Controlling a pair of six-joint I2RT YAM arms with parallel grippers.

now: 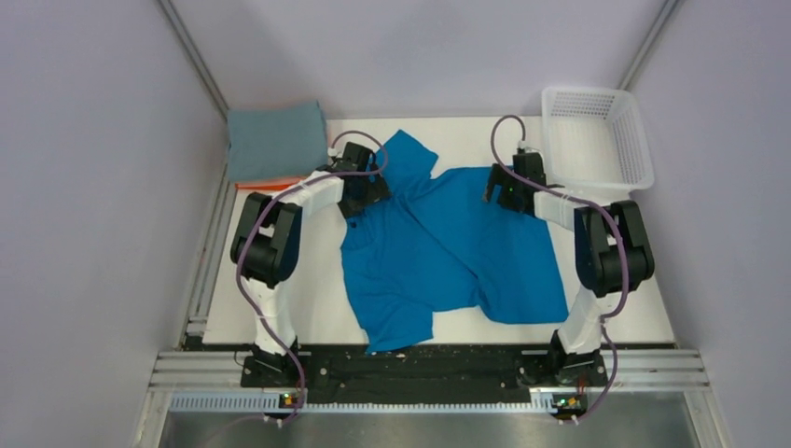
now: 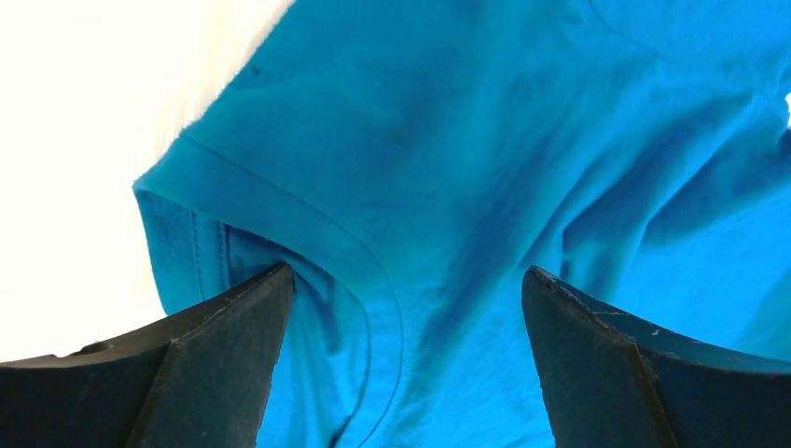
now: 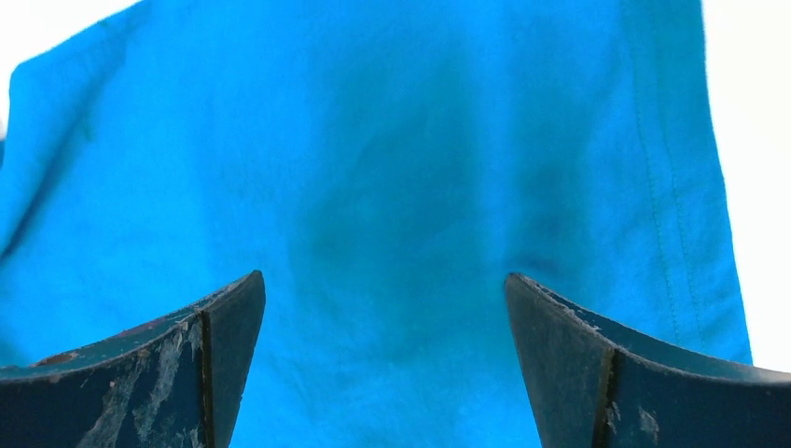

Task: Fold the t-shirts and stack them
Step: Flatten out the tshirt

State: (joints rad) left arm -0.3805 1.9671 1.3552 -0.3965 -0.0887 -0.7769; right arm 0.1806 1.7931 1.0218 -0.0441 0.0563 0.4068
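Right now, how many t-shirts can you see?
3. The blue t-shirt lies spread mid-table; the grey t-shirt sits folded at the far left; the orange t-shirt peeks out beneath it. More may hide in that stack.

A white plastic mesh basket [image 1: 597, 140] sits at the far right corner of the white tabletop [image 1: 312, 313] (rectangular, its long side running left to right). A black base plate [image 1: 466, 362] spans the near edge between aluminium rails [image 1: 201, 369]. Pale grey walls [image 1: 93, 187] stand left and right.
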